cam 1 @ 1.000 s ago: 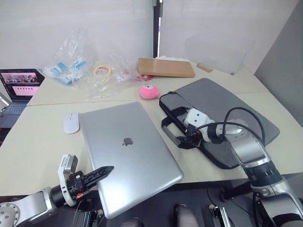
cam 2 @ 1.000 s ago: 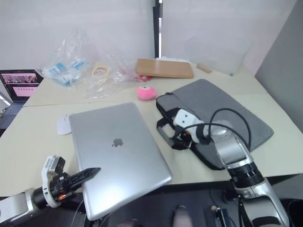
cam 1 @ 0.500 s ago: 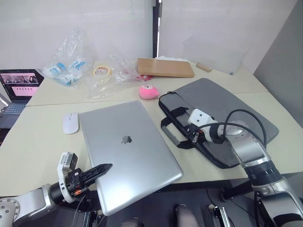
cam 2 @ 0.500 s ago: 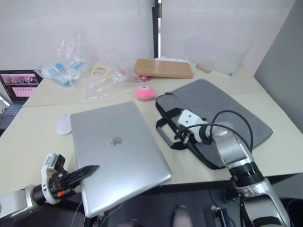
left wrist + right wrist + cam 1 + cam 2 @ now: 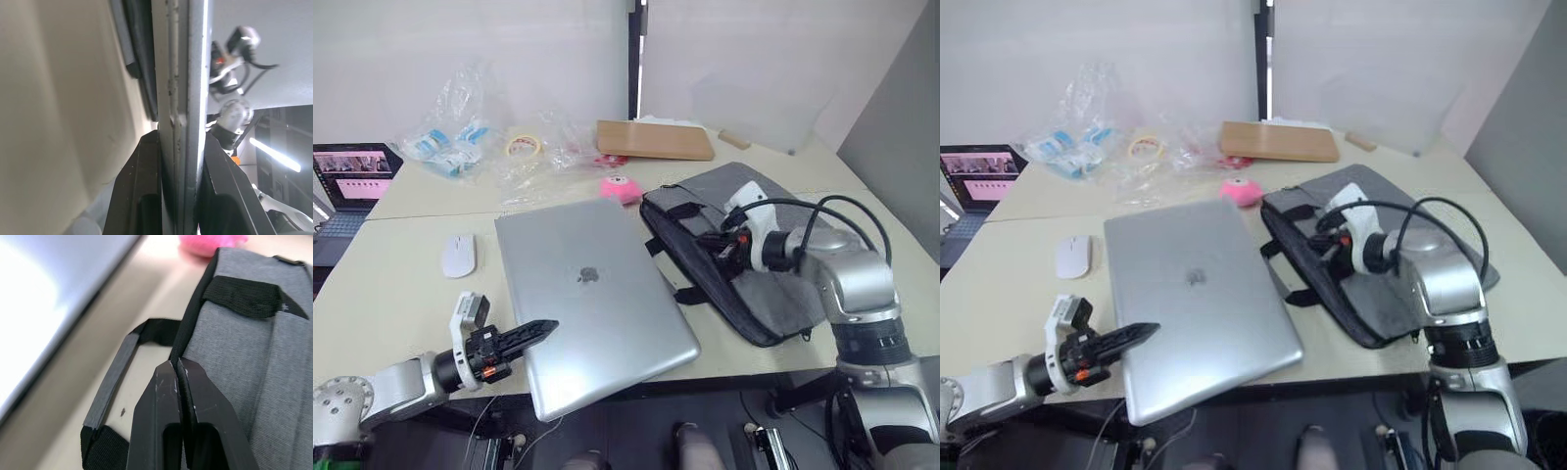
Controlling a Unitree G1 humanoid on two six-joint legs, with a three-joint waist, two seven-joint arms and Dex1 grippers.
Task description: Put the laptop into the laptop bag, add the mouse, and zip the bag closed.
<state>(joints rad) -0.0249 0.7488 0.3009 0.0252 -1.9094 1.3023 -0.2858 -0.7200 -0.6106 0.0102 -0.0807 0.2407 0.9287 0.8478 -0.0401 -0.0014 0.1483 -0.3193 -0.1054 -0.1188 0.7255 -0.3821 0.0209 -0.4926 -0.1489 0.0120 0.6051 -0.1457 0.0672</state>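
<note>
I'm on the first step, laptop into bag; my left pincer (image 5: 540,331) is clamped on the near left edge of the large thin silver metal laptop (image 5: 592,304), which is held up off the pale table (image 5: 382,284) overhanging its front edge; my right pincer (image 5: 718,245) is pinched on the black zipper edging of the flat grey fabric laptop bag (image 5: 773,284), lifting its top layer; small white oval mouse (image 5: 458,256) waits left of the laptop; next I'd need the mouth wider, then slide the laptop across.
</note>
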